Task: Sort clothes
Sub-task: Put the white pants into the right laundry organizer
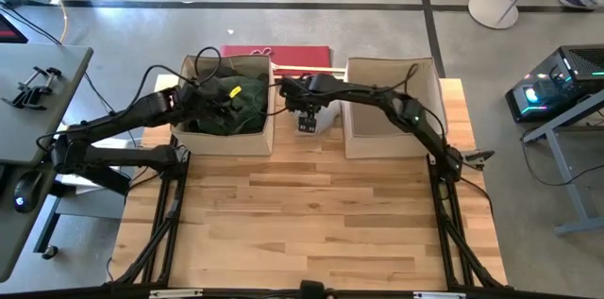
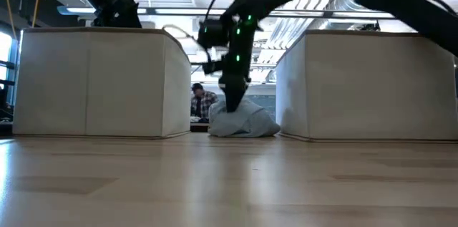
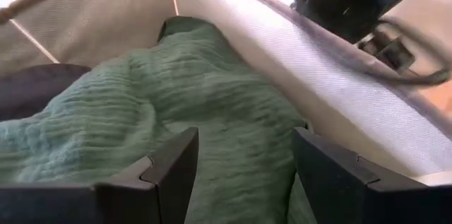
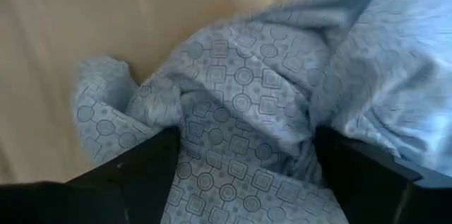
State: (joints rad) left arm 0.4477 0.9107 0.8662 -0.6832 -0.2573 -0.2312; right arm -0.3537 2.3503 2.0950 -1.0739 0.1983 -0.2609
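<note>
- Wood desk [image 1: 321, 214] seen from above, with two beige boxes at the far side. Left box [image 1: 253, 139] holds dark green cloth [image 1: 231, 110], with the left tool [image 1: 229, 94] over it. Right box [image 1: 377, 143] looks bare inside. Right tool [image 1: 307, 110] down in the gap between the boxes, on a light grey-white garment [image 1: 326, 120].
- Low down across the desk: light garment [image 2: 247, 123] heaped on the desk between the two boxes, right tool [image 2: 232, 102] pressed into its top. Person far behind, in the gap.
- Past the left wrist: left tool [image 3: 244, 171] part open, holding nothing, just above green cloth [image 3: 176, 104] inside the box.
- Past the right wrist: right tool [image 4: 244, 174] wide, one finger on each side of a fold of light cloth with small squares and circles [image 4: 240, 97]. Not pinched yet.
- Step in hand, most likely: picking up the light garment. Next: squeeze on that fold, lift straight up clear of the box walls, then carry over to a box, maybe the bare right one.
</note>
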